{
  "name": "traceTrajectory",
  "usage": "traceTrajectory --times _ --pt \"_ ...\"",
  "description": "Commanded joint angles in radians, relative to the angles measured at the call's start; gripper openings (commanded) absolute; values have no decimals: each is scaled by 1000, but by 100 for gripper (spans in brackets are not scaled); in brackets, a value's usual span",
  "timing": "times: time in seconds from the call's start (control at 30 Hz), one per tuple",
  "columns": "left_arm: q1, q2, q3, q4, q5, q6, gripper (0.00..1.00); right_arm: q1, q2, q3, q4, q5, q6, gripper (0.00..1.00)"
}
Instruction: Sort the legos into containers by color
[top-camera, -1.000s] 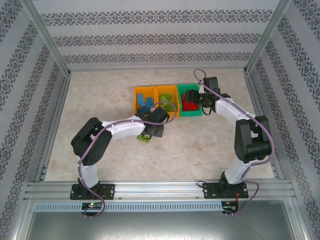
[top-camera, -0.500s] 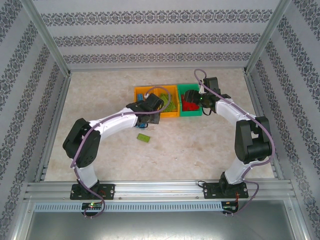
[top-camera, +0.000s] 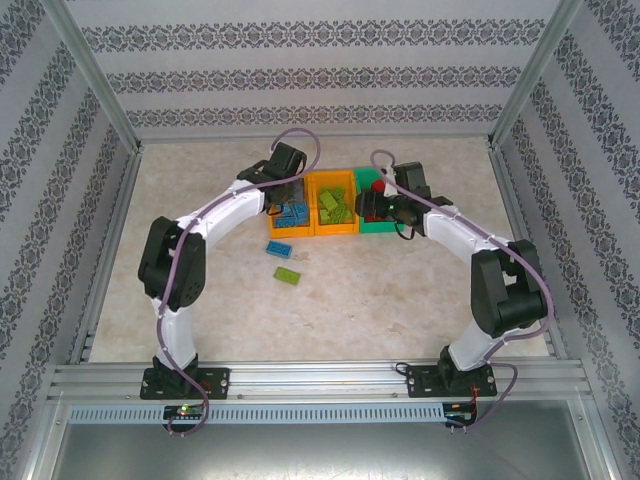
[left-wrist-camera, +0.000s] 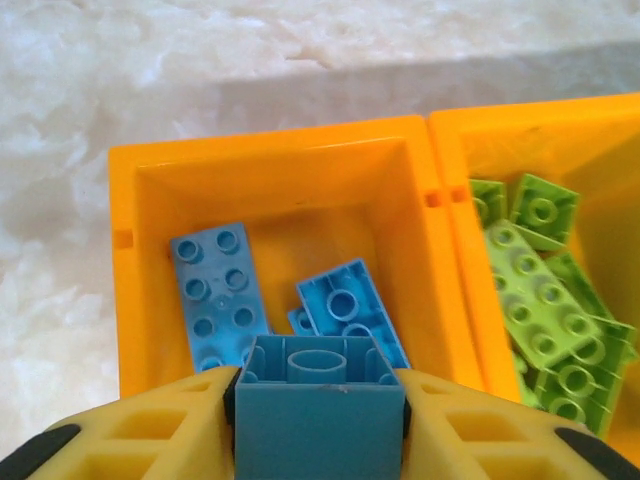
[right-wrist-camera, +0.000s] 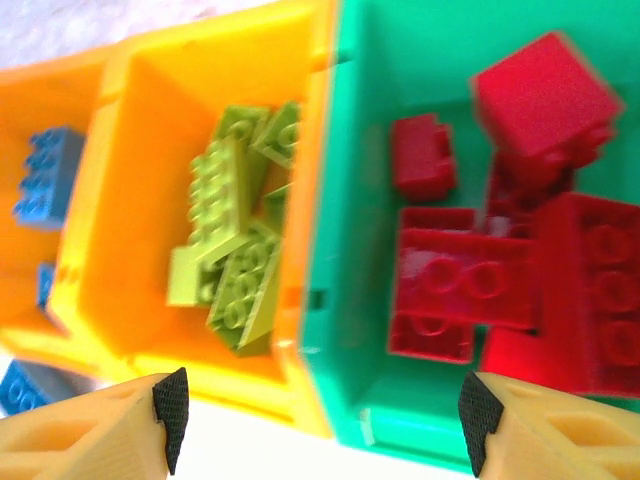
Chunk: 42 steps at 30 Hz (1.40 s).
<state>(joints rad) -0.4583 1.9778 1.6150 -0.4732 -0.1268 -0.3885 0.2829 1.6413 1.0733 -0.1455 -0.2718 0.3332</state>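
Note:
My left gripper (left-wrist-camera: 320, 425) is shut on a blue brick (left-wrist-camera: 320, 410), held underside up above the left orange bin (left-wrist-camera: 270, 150). Two or three blue bricks (left-wrist-camera: 218, 290) lie in that bin. The middle orange bin (left-wrist-camera: 450, 120) holds several lime green bricks (left-wrist-camera: 535, 290). My right gripper (right-wrist-camera: 324, 410) is open, with nothing between its fingers, over the near edge of the green bin (right-wrist-camera: 400, 60), which holds several red bricks (right-wrist-camera: 480, 280). From above, the left gripper (top-camera: 284, 192) hangs over the left bin and the right gripper (top-camera: 383, 207) over the green bin (top-camera: 372, 227).
One blue brick (top-camera: 281, 249) and one lime green brick (top-camera: 287, 274) lie loose on the table in front of the bins. Patterned walls and metal posts close in the table on three sides.
The left arm swung from the table near the loose green brick back over the left orange bin. The right gripper shifted a little left over the green bin.

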Motion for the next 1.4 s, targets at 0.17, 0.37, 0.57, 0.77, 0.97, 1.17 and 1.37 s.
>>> traceTrajectory --times 0.17,0.37,0.57,0.77,0.97,1.17,1.37 --pt "52 47 60 -63 43 10 59 200 -43 -40 3 -102 -316 75" --pt "64 -66 -34 -25 47 -19 78 335 73 36 -70 -131 -416 75" --pt "132 -200 -181 6 53 -54 94 450 194 103 -115 -92 -473 80" --pt "233 -292 -334 21 87 -70 99 509 297 170 -134 -72 -503 81" --pt "291 -356 -452 47 113 -80 100 553 358 213 -179 -44 -535 77" --pt "301 -379 -490 57 121 -81 100 578 428 247 -257 88 -582 62" --pt "301 -372 -497 60 137 -72 100 579 413 240 -265 140 -583 38"
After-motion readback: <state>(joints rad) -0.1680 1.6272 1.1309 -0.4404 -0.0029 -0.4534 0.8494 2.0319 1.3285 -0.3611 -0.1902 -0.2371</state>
